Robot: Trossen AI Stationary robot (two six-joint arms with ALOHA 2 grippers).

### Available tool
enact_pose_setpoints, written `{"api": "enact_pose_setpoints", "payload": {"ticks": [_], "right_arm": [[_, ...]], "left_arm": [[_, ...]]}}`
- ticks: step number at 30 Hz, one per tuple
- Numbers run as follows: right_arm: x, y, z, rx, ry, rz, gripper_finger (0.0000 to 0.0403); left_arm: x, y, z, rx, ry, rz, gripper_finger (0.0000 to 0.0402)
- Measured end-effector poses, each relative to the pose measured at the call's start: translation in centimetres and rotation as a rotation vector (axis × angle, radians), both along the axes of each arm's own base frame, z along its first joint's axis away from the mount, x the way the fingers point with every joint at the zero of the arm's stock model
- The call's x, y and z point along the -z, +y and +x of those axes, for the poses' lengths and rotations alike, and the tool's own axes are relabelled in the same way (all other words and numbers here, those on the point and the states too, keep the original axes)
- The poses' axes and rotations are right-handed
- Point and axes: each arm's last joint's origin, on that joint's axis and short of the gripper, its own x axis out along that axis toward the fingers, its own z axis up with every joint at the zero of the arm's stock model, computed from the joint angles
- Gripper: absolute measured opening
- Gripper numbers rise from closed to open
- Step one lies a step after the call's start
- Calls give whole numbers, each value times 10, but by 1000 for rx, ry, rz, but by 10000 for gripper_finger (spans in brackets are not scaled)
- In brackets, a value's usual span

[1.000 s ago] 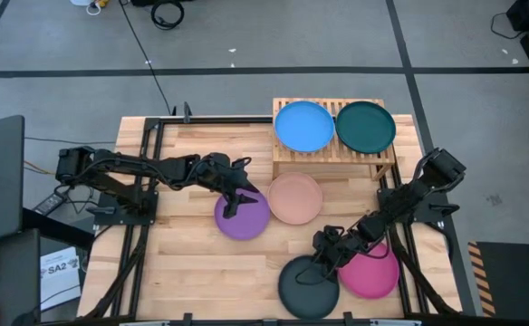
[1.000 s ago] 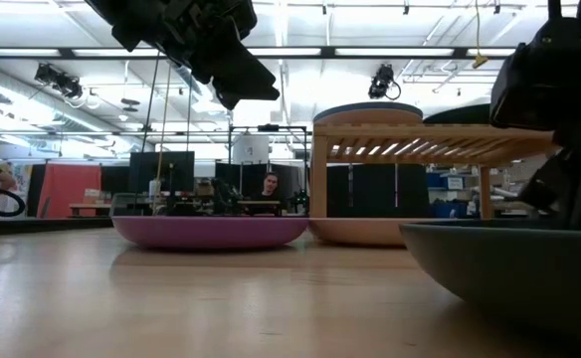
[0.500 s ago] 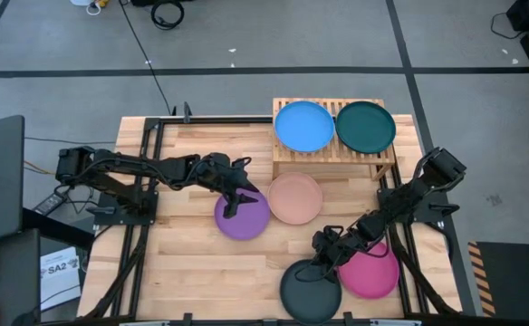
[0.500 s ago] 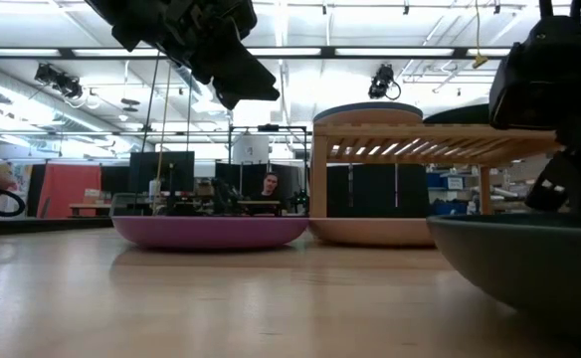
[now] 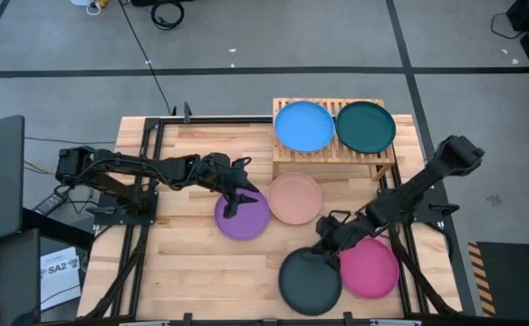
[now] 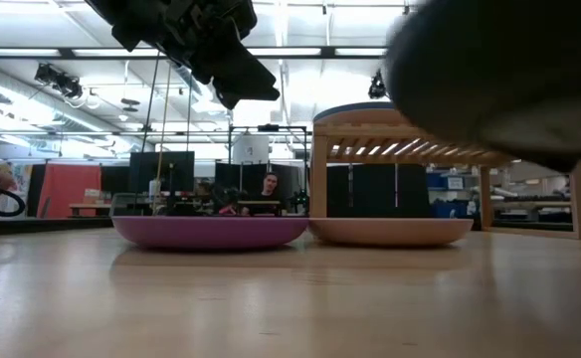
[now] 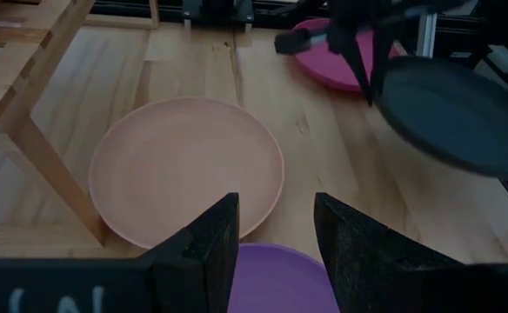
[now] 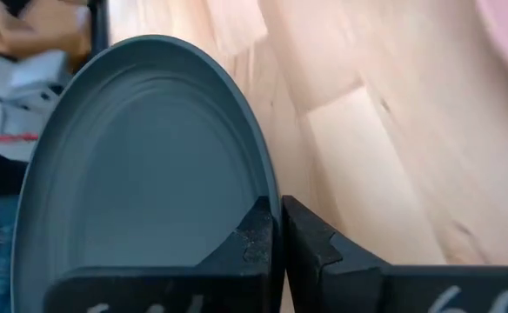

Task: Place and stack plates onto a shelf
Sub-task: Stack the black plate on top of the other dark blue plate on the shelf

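Observation:
My right gripper (image 5: pixel 330 246) is shut on the black plate (image 5: pixel 310 281), which hangs in the air near the table's near edge; its underside fills the upper right of the low view (image 6: pixel 499 70). The magenta plate (image 5: pixel 370 269) lies flat on the table beside it. My left gripper (image 5: pixel 231 201) hovers open above the purple plate (image 5: pixel 243 215), well clear of it in the low view (image 6: pixel 206 50). The peach plate (image 5: pixel 295 197) lies flat in front of the shelf (image 5: pixel 334 158). A blue plate (image 5: pixel 303 126) and a dark teal plate (image 5: pixel 365 126) lie side by side on the shelf's slatted top. My right gripper pinches the black plate's rim (image 8: pixel 267 196) on the plate's far-right side, between its two fingers (image 8: pixel 254 236), with the rim running into the gap. It comes slanting down from the table's far right. The plate is lifted clear of the table and reaches out beyond the fingers.
The shelf's wooden leg (image 7: pixel 50 165) stands close to the peach plate (image 7: pixel 184 165). Bare plank tabletop (image 5: pixel 201 272) stretches along the near left. Black frame rails (image 5: pixel 151 181) run along both sides of the table. A person shows far off in the room (image 6: pixel 269 187).
My right gripper has risen and drawn a little toward the table's far-right, keeping hold of the black plate's rim. The plate, which rested on the table a second ago, is now lifted clear and fills the upper part of the low view. The left arm has kept still.

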Motion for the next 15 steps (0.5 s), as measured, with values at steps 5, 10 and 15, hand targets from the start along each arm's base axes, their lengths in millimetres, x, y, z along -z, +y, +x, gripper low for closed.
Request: {"api": "enact_pose_setpoints", "payload": {"ticks": [5,10,15], "right_arm": [[-26,-14,-10,29,-50,30,19],[-50,-31,-23,65,-106,61,18],[-87,-47,-36,94,-40,42,18]], "left_arm": [[0,0,0,0,0,0,157],[0,0,0,0,0,0,157],[0,0,0,0,0,0,157]]}}
